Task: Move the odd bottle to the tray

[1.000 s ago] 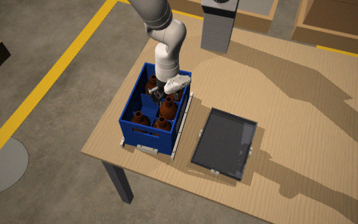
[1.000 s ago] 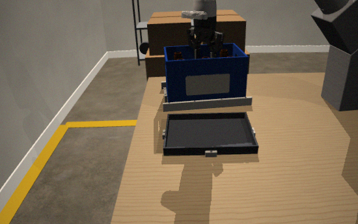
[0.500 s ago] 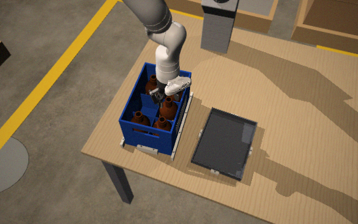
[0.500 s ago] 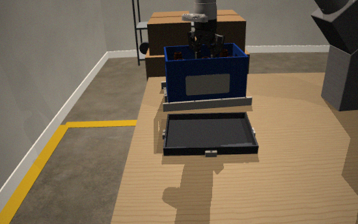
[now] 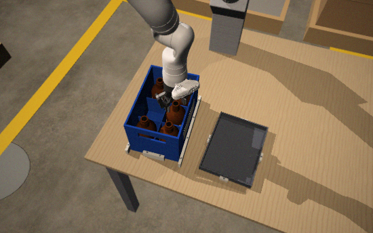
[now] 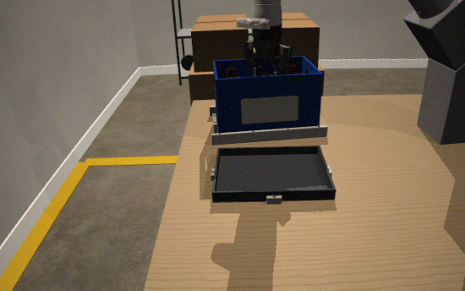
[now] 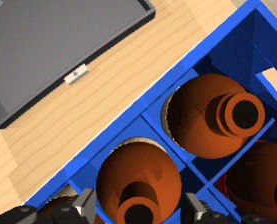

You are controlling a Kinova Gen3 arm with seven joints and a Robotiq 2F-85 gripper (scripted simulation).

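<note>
A blue crate (image 5: 152, 143) (image 6: 228, 101) (image 7: 161, 90) holds brown bottles in its cells. My gripper (image 5: 164, 100) (image 6: 267, 65) (image 7: 138, 205) is open and reaches down to the crate's rim. Its fingers stand on either side of the neck of the middle bottle (image 5: 175, 112) (image 7: 136, 176) in the row nearest the tray, and I cannot tell whether they touch it. Another bottle (image 7: 209, 116) (image 5: 169, 129) stands in the adjoining cell, and others (image 5: 146, 124) (image 5: 159, 87) stand upright too. One bottle is hidden behind my wrist in the top view. The dark grey tray (image 5: 234, 149) (image 6: 270, 171) (image 7: 56, 30) lies empty beside the crate.
The crate and tray stand on a wooden table (image 5: 285, 101) (image 6: 376, 190). The arm's grey pedestal (image 5: 225, 30) (image 6: 448, 97) stands at the table's back edge. Grey stops (image 5: 153, 155) (image 6: 269, 135) sit along the crate's base. Cardboard boxes (image 6: 220, 38) stand on the floor behind.
</note>
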